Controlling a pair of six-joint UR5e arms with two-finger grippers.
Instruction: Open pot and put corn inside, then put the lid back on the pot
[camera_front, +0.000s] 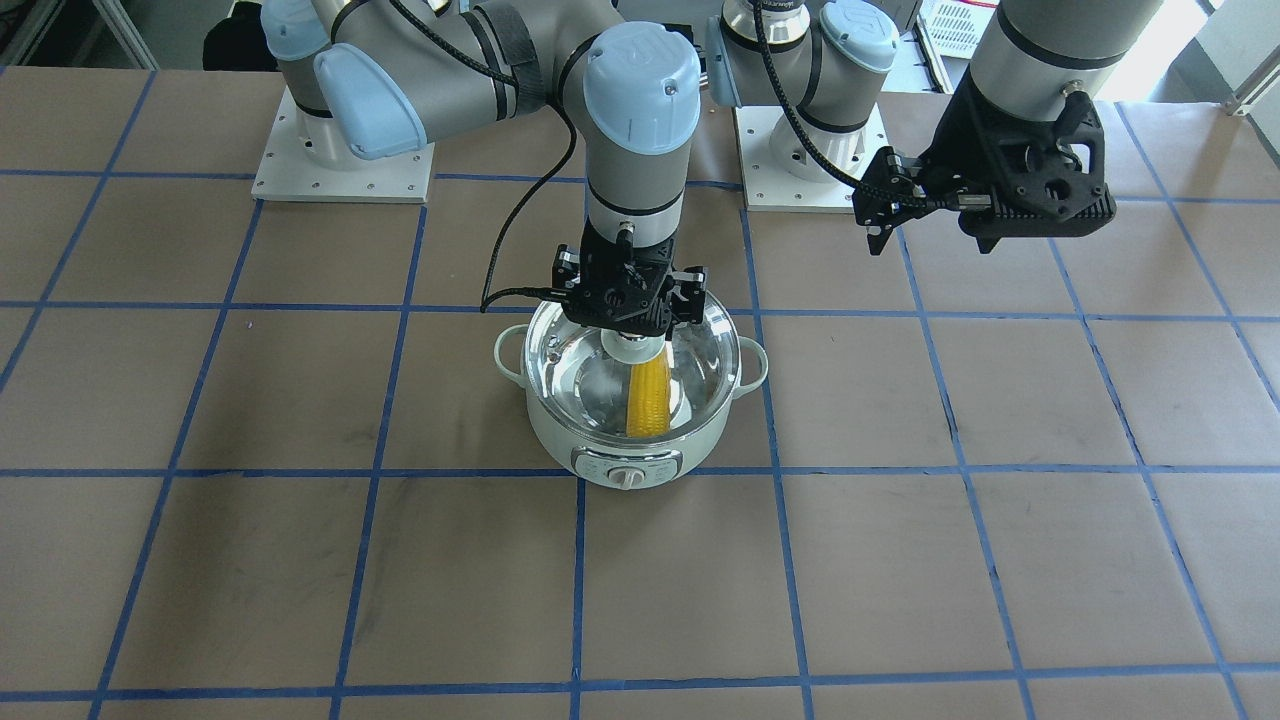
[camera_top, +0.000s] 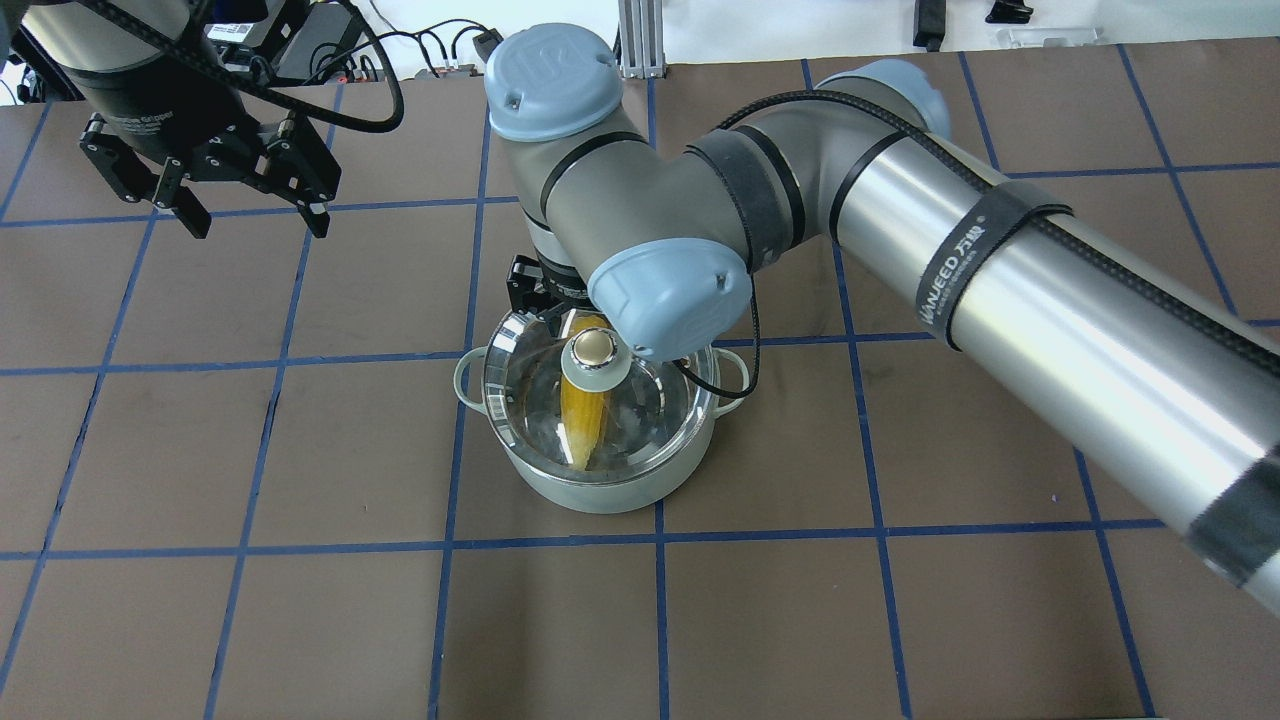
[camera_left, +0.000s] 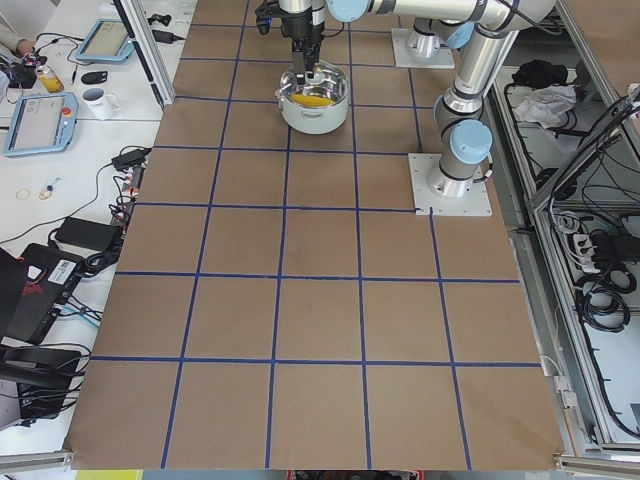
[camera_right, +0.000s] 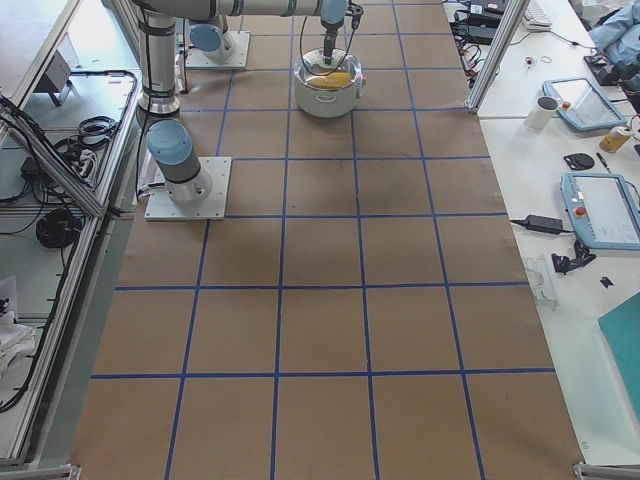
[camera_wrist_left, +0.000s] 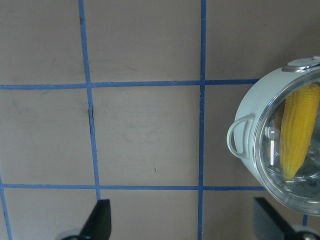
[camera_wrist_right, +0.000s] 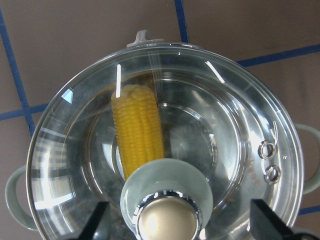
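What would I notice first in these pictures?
A bright yellow corn lies inside the mint-green pot mid-table, seen through its clear glass lid. The right end effector hovers open right over the lid, while the left end effector hangs open off to the side.

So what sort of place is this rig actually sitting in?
Most likely a robotics lab workcell, not a kitchen: the table is papered brown with a blue tape grid, teach pendants lie on the side bench, and cable bundles hang alongside.
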